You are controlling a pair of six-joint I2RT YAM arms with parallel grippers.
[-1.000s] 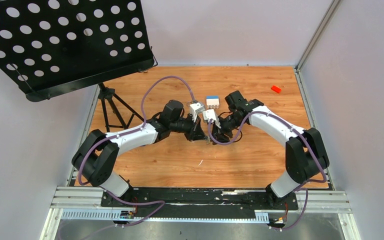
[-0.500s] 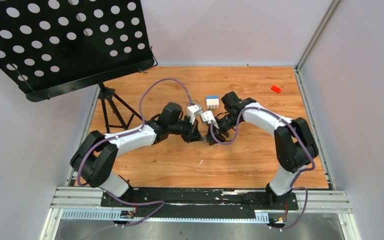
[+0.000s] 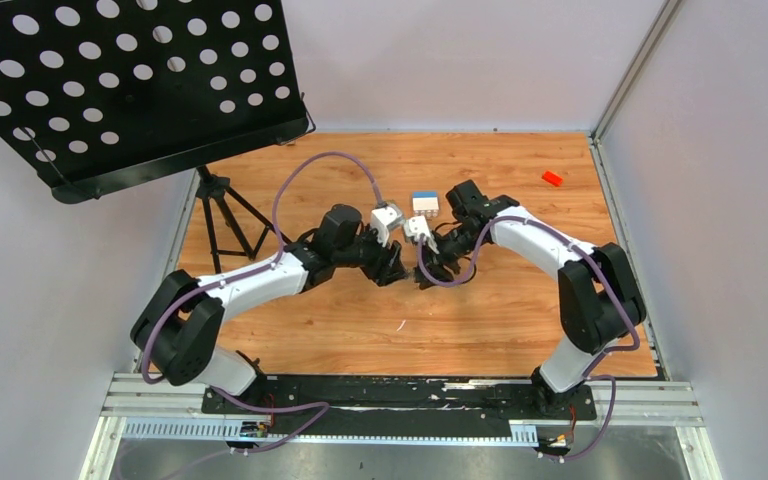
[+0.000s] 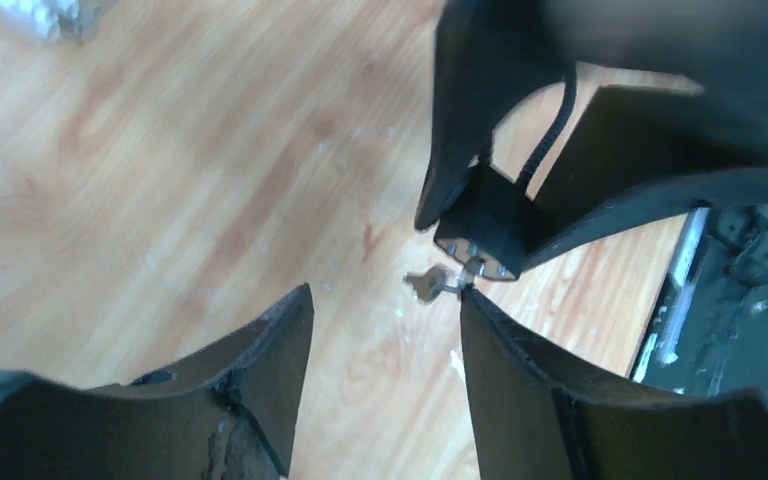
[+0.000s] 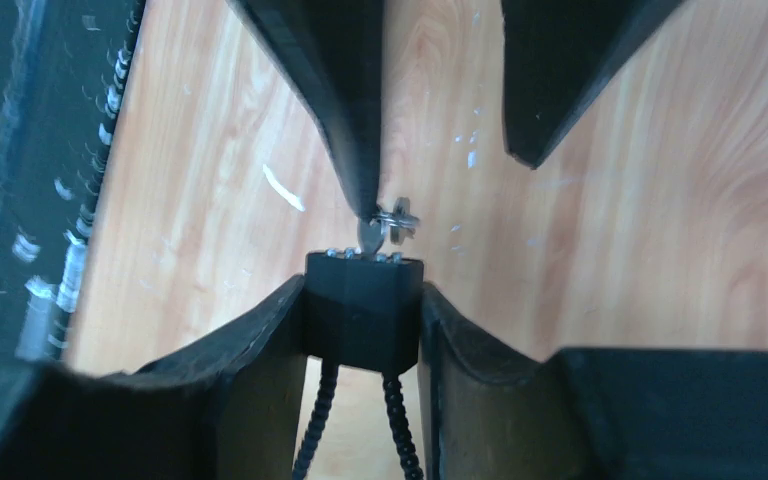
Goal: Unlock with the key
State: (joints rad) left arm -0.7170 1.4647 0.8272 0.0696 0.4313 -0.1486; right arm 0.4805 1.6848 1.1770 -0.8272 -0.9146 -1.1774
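Item, left gripper (image 4: 385,300): jaws that were clamped shut a moment earlier stood parted, and the key (image 4: 430,285) was no longer pinched, only touched by one finger. Item, key: lodged in the end face of the black lock block (image 5: 363,318) at mid-table, with the right gripper (image 5: 363,290) clamped around that block. Judged: key seated and released, unlocking unconfirmed.

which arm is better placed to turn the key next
Left, probably. The left gripper is open around the key, which sticks out of the lock. The right gripper is shut on the lock, steadying it.
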